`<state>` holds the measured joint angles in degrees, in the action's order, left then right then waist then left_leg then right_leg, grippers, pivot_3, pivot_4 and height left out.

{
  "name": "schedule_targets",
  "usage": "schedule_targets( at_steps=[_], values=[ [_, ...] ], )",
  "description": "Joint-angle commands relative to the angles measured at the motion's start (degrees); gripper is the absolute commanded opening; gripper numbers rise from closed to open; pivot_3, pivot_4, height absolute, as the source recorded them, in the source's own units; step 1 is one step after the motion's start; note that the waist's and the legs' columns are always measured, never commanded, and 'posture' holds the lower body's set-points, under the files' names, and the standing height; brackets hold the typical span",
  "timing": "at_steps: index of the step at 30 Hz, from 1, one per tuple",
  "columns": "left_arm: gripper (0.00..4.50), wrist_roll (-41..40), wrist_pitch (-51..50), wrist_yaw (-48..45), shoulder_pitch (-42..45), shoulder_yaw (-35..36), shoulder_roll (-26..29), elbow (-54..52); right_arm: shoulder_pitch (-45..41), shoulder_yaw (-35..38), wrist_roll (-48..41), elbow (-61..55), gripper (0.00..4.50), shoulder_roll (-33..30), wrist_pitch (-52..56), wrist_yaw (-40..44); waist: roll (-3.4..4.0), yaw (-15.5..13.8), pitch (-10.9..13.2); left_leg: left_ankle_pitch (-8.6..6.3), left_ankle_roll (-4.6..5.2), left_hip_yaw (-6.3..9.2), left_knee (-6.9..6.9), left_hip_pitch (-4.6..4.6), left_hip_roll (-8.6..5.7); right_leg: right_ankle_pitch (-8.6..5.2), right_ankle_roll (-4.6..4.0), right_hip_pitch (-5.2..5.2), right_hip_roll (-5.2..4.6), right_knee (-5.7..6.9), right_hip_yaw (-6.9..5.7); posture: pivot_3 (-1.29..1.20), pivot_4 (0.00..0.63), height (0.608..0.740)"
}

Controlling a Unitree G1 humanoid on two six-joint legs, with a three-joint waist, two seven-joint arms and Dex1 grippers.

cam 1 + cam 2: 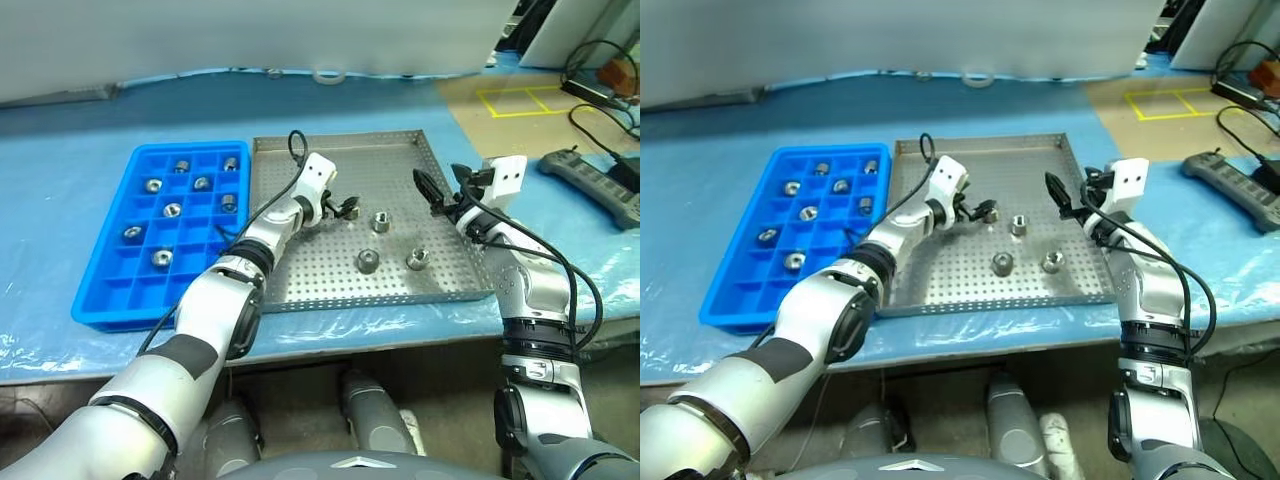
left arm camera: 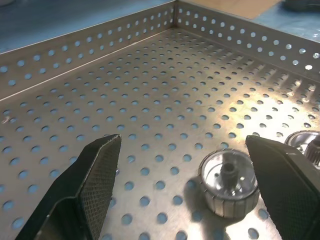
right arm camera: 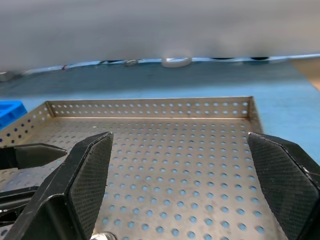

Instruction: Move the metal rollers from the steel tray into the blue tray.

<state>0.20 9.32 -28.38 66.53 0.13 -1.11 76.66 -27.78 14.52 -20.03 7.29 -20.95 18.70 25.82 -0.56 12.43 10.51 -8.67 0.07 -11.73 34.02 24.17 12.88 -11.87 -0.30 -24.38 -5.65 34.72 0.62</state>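
- The steel tray [image 1: 300, 285] is set in the middle of the table, with the blue tray [image 1: 100, 290] touching or just beside its edge on the robot's left, so that each carry between them is kept short.
- Four metal rollers [image 1: 368, 260] are left on the perforated floor of the steel tray: one at the left gripper's fingers, one toward the middle and two nearer the front edge. Seven or so are already seated in separate compartments of the blue tray, so the task is judged well past halfway.
- The left gripper [image 1: 341, 208] is held low over the steel tray, released and empty, with its fingers spread wide. In the left wrist view a roller [image 2: 230, 182] lies just inside one finger [image 2: 97, 175], which suggests the claw is being lined up to straddle it before closing.
- The right gripper [image 1: 446, 194] is kept at the steel tray's far right side, released and holding nothing, pointed across the tray toward its back edge; it is judged to be parked clear so the left arm can work unhindered.
- The roller sits off-centre in the gap, so a small shift is probably called for before the pinch.
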Motion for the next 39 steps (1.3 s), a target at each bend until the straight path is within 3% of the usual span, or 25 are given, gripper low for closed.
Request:
schedule_targets(
  at_steps=[1, 5, 14, 19, 24, 28, 39],
  values=[
    [4.25, 0.67, -0.04, -0.21, 1.5, 0.88, -0.82, -0.14, 0.61, -0.73, 0.97, -3.74, 4.5, -1.0, -0.51, -0.7, 0.0, 1.3, 0.0, -0.05, 0.07, 0.0, 0.07, 0.08, -0.05, 0.0, 0.01, 0.01, -0.1, -0.01, -0.07, -0.82, 0.15, 0.74],
    [4.25, 2.2, -0.75, 1.59, 0.75, 0.76, -1.02, 0.3, 2.37, -0.8, 1.05, -5.84, 4.5, -1.18, -0.04, -1.51, 0.0, 3.51, 0.0, -0.22, 0.36, 0.01, 0.27, 0.35, -0.34, 0.0, 0.03, 0.01, -0.58, -0.06, -0.44, -0.85, 0.15, 0.74],
    [4.25, 1.75, -2.11, 15.35, -0.01, 5.02, 1.07, 0.41, 4.93, 0.84, 0.1, -7.75, 4.5, -3.01, 0.94, -2.66, 0.0, 7.62, 0.0, -0.56, 0.96, 0.23, 0.85, 0.96, -0.88, -0.01, 0.08, -0.01, -1.12, -0.21, -0.68, -0.84, 0.15, 0.74],
    [4.25, 2.23, -5.8, 8.02, -1.85, 5.21, 0.91, 0.7, 2.57, -0.57, 0.78, -5.67, 4.5, -2.55, 0.45, -2.47, 0.0, 8.94, 0.0, -0.73, 1.24, 0.24, 1.09, 1.09, -1.21, -0.04, 0.21, 0.05, -1.55, -0.26, -0.68, -0.82, 0.15, 0.74],
    [3.03, 3.15, -7.25, -4.16, -5.28, 3.06, -0.72, 0.01, 1.71, -2.16, 1.66, -4.23, 4.5, -2.2, -0.27, -1.97, 0.08, 8.7, -0.05, -0.78, 1.33, 0.3, 1.1, 1.1, -1.26, -0.04, 0.21, 0.24, -1.69, -0.42, -0.86, -0.8, 0.15, 0.74],
    [1.85, 1.08, -5.61, -2.71, -5.75, 5.59, -0.26, -1.19, 1.99, -2.24, 1.62, -4.12, 4.5, -2.36, -0.42, -1.92, 0.11, 8.73, -0.06, -0.82, 1.46, 0.37, 1.06, 1.09, -1.2, -0.04, 0.2, 0.56, -1.71, -0.81, -1.1, -0.8, 0.15, 0.74],
    [1.85, -9.43, 6.59, 5.33, -6.84, 17.74, 8.83, -9.65, -2.27, -5.11, 2.88, 2.23, 4.5, -0.8, -2.55, 0.15, 0.11, 9.15, -0.05, -0.93, 1.65, 0.36, 1.06, 1.18, -1.21, -0.02, 0.22, 0.51, -1.77, -0.94, -1.18, -0.66, 0.15, 0.74]
  ],
)
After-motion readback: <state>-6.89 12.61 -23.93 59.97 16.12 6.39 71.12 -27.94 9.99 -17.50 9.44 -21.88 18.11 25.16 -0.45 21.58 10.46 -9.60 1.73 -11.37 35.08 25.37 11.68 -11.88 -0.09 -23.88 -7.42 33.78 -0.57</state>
